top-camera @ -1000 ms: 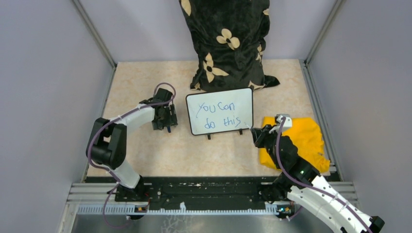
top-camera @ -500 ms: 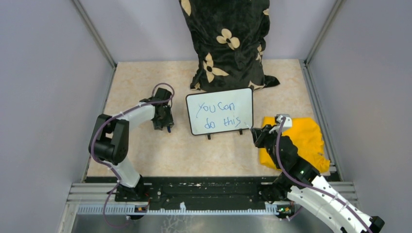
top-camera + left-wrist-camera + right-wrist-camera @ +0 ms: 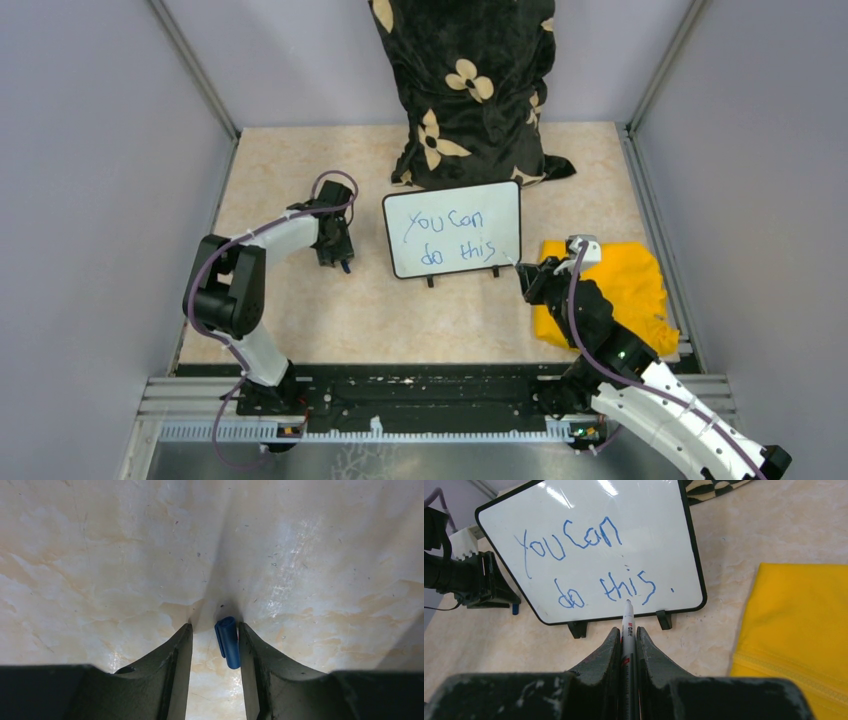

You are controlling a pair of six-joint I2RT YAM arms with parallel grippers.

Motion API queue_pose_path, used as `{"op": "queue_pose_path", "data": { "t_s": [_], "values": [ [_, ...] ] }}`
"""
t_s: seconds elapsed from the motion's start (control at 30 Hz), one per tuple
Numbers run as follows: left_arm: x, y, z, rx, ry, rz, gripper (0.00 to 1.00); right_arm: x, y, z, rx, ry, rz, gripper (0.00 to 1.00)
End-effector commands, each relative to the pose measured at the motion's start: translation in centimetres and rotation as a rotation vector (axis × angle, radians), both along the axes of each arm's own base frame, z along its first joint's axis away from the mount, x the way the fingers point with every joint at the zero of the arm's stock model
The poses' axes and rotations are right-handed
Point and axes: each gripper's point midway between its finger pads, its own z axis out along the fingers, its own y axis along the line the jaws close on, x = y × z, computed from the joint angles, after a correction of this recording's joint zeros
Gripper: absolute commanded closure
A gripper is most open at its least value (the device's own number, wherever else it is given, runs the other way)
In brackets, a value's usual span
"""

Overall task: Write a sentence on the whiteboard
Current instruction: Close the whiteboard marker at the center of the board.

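On the worktop [image 3: 270, 170], centre stage, the whiteboard [image 3: 452, 243] stands on its feet, the sentence [image 3: 584, 565] "You can do this" in blue across two lines. Right pincer [image 3: 627, 632] clamps a white marker [image 3: 628, 622], tip at the board's lower edge. Left pincer [image 3: 215, 627], beside the board, sits narrow around a blue cap [image 3: 228, 642], with a gap on one side.

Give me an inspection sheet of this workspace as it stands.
Surface: beige marbled table, small specks.
Job's things: whiteboard on its feet; sentence "You can do this" in blue; marker tip at the board's lower edge.
Clutter: yellow cloth right of the board; blue cap on the table; black floral fabric behind the board.
Grippers: left gripper open around the cap; right gripper shut on the marker.
Cables: purple cables along both arms.
Surroundings: grey walls around.
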Motion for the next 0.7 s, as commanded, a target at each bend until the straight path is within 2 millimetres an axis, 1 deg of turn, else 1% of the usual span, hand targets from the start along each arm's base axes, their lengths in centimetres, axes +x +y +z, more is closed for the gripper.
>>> {"op": "queue_pose_path", "data": {
  "t_s": [0.0,0.1,0.2,0.3,0.47,0.67],
  "values": [
    [-1.3,-1.1,-2.5,-0.059,0.075,-0.013,0.56,0.4,-0.1,1.1,0.023,-0.031,-0.014,1.0],
    [-1.6,-1.4,-2.6,-0.075,0.084,-0.012,0.54,0.4,0.0,1.0,0.022,-0.031,-0.012,1.0],
    [-1.9,-1.6,-2.6,-0.087,0.088,0.004,0.49,0.4,0.0,1.1,0.023,-0.032,-0.013,1.0],
    [-2.2,-1.4,-2.6,-0.061,0.094,0.02,0.47,0.5,0.0,1.0,0.02,-0.031,-0.013,1.0],
    [-2.8,-1.3,-3.0,-0.043,0.118,0.048,0.47,0.5,0.0,1.1,0.022,-0.033,-0.012,1.0],
    [-3.3,-1.2,-3.6,-0.028,0.147,0.065,0.52,0.5,0.1,1.1,0.022,-0.034,-0.01,1.0]
  ]
}}
